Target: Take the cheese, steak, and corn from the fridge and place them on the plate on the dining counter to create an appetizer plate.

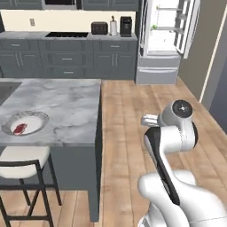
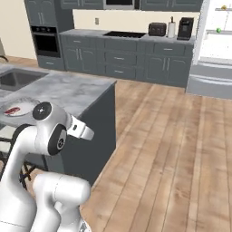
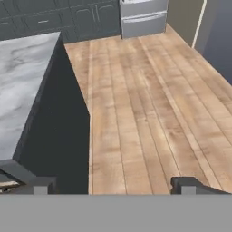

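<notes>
The plate (image 1: 40, 116) lies near the front left of the dining counter (image 1: 66, 102), with the dark red steak (image 1: 19, 129) on it. The fridge (image 1: 164, 31) stands open across the room, its doors swung wide. On a fridge shelf sits the green corn (image 2: 219, 30), and higher up the orange cheese (image 2: 223, 8). My gripper (image 3: 115, 185) is open with nothing between its fingers. It hangs over the wood floor, beside the dining counter's dark end, and faces the fridge drawers (image 3: 142, 18). My arm partly hides the plate (image 2: 27, 103) in the right base view.
A white stool (image 1: 22, 159) stands at the counter's near side, below the plate. A sink (image 2: 16, 79) is set into the marble top. Dark grey cabinets (image 1: 66, 57) with a toaster (image 1: 99, 28) and a coffee machine (image 1: 126, 25) line the back wall. Wood floor (image 3: 149, 104) runs toward the fridge.
</notes>
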Available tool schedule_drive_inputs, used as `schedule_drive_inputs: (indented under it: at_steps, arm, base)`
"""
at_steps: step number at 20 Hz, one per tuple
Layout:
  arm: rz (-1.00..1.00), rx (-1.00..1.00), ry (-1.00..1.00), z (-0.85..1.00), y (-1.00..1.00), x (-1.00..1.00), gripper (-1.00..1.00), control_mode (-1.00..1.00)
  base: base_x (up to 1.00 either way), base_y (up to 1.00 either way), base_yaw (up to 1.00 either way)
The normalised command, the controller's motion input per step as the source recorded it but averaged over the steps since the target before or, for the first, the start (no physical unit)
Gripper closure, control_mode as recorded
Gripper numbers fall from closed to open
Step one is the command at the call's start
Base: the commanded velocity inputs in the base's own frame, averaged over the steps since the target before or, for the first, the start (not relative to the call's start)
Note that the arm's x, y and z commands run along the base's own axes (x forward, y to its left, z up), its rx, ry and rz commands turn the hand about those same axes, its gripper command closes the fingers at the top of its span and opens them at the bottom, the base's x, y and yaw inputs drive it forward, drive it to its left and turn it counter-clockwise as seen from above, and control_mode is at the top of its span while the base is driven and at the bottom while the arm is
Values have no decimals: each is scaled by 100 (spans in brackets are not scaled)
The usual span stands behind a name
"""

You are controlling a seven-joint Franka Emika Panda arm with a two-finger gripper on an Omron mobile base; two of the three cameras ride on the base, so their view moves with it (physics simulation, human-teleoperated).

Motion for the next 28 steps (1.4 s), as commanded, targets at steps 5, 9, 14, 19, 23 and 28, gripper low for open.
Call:
schedule_drive_inputs:
  at_steps: [5,9,14,19,23,28]
  arm:
    - [0,0,0,0,0,0,-100,100]
    - [0,0,0,0,0,0,-100,100]
    - [0,0,0,0,0,0,-100,100]
    - [0,0,0,0,0,0,-100,100]
    - [0,0,0,0,0,0,-100,100]
    - [0,0,0,0,0,0,-100,100]
  base:
    - [0,-100,-9]
    - [2,-100,-2]
    - [18,-100,2]
    - [34,-100,2]
    - [76,-100,0]
    - [100,-100,0]
